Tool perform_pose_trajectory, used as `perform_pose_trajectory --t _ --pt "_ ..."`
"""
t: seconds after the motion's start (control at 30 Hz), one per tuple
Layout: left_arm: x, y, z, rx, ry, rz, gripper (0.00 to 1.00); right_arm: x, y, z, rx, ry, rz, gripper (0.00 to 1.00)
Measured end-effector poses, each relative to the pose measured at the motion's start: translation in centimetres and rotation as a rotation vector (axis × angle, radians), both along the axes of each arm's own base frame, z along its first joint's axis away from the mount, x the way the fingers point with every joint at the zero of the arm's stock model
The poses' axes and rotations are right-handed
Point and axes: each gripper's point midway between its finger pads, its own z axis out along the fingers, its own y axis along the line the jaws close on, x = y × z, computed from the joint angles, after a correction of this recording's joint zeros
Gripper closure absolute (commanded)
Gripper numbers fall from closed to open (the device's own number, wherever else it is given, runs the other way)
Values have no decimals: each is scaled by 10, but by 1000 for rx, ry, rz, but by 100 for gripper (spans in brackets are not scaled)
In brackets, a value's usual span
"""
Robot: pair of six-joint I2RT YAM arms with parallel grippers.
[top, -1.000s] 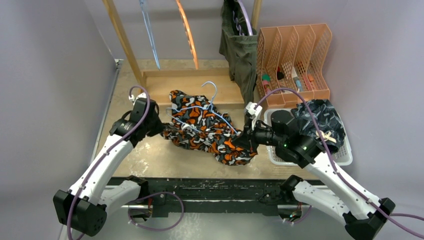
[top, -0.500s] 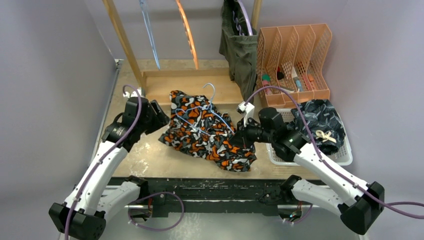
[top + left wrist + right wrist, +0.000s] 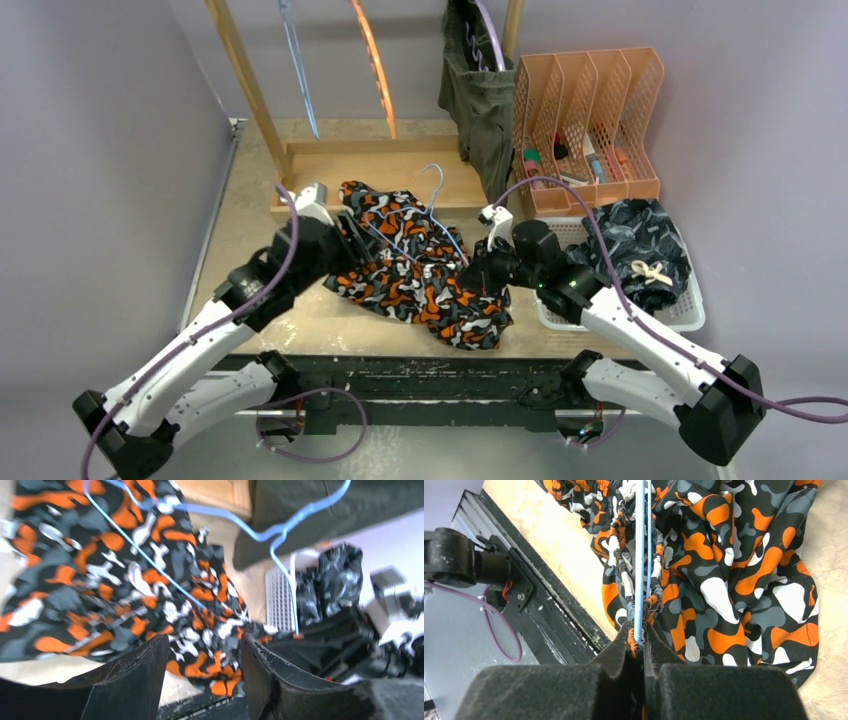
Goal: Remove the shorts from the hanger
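Shorts (image 3: 400, 290) lie crumpled on the tan bench (image 3: 300, 320), just in front of the wooden rack (image 3: 330, 165), with lilac-grey walls (image 3: 100, 150) close round. Orange, white and grey blotches on black, with a blue wire hanger (image 3: 639, 555) threaded through the gathered waistband. Right jaws are clenched on waistband and wire together; left jaws are released, holding nothing, over the shorts' left edge near the rack

Bare tabletop (image 3: 245, 185) lies left of the blotched shorts (image 3: 420, 285); rack base (image 3: 340, 165) blocks behind.
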Motion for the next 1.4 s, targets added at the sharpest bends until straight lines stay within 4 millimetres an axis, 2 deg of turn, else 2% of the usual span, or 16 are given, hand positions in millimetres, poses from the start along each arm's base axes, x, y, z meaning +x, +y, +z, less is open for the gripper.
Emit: perform_pose_trajectory --t 0.13,0.27,0.33,0.43,0.57,0.63,0.77,0.83,0.9,0.97,1.03,1.17,1.23,1.3,1.4 --pt "-23 -45 -14 -5 -9 -85 43 3 1 1 14 5 -24 100" --pt "-28 -95 -20 -31 -28 -133 35 3 1 2 24 15 -33 100" --pt "-24 -111 -18 -80 -36 -122 33 2 2 3 31 19 -36 100" --pt "-10 -129 -5 -180 -74 -86 32 -1 0 5 44 13 -38 100" --pt "4 -150 4 -255 -95 -65 34 -4 -2 12 63 -7 -38 100" --pt "8 -156 9 -308 -100 -56 37 -6 -3 16 74 -17 -33 100" --pt "11 -165 17 -395 -104 -45 53 -10 -2 18 82 -19 -11 100" --pt "12 -168 19 -420 -108 -46 56 -13 -3 16 76 -12 -2 100" --pt "12 -172 20 -433 -113 -60 64 -14 -3 15 72 -10 2 100" --pt "14 -176 15 -419 -103 -76 71 -15 -5 16 74 -13 0 100" --pt "15 -184 9 -394 -81 -94 72 -16 -5 21 84 -24 1 100" --pt "10 -193 2 -394 -51 -134 82 -20 -4 33 122 -56 19 100" --pt "9 -193 1 -400 -47 -137 88 -20 -4 33 123 -56 21 100" --pt "9 -192 1 -401 -46 -136 99 -20 -3 30 115 -43 25 100" --pt "8 -190 0 -395 -43 -135 100 -19 -1 25 105 -31 27 100"
